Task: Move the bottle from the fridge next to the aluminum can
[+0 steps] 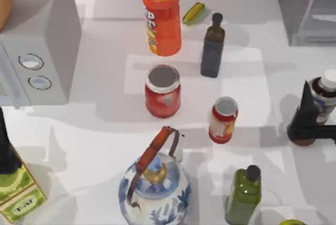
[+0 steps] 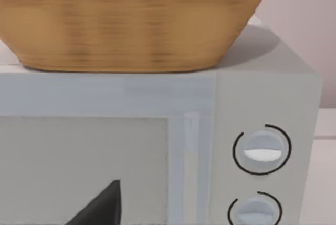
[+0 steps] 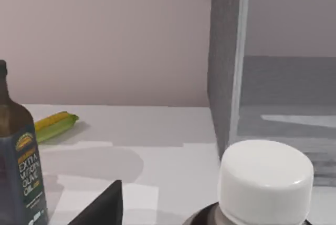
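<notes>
The bottle [image 1: 326,89] is upright beside the right gripper [image 1: 315,110] — the can [image 1: 223,120] is sitting well leftward of the jaws.

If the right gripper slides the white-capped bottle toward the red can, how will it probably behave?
The bottle stands tall on a narrow base, so a push near its white cap would probably tip it. Its round body may roll if it falls. The right gripper sits beside it, and the aluminum can stands upright further left.
</notes>
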You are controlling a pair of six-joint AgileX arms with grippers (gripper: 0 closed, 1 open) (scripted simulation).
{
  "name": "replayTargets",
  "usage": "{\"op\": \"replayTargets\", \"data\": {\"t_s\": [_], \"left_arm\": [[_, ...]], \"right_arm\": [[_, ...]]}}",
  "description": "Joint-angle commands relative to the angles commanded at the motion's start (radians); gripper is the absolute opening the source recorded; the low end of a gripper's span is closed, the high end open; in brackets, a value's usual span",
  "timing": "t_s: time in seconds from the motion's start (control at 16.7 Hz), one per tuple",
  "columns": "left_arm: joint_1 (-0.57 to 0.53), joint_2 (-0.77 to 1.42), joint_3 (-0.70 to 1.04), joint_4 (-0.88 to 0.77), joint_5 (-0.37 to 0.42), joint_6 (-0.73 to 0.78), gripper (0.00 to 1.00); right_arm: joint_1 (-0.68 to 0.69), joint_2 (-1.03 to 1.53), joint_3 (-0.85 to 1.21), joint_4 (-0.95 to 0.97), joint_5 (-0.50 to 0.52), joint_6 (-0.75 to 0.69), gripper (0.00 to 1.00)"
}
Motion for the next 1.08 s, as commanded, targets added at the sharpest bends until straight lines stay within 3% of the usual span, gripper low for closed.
{"op": "replayTargets", "data": {"t_s": [0.36,0.78,1.08], "left_arm": [[0.000,0.000,0.000,0.000,0.000,0.000,1.00],[0.000,0.000,0.000,0.000,0.000,0.000,1.00],[0.000,0.000,0.000,0.000,0.000,0.000,1.00]], "right_arm": [[-0.102,-0.457,-0.054,-0.457,-0.138,0.012,1.00],[-0.319,-1.079,-0.104,-1.061,-0.323,0.007,1.00],[-0.449,-1.405,-0.078,-1.348,-0.445,-0.004,1.00]]}}
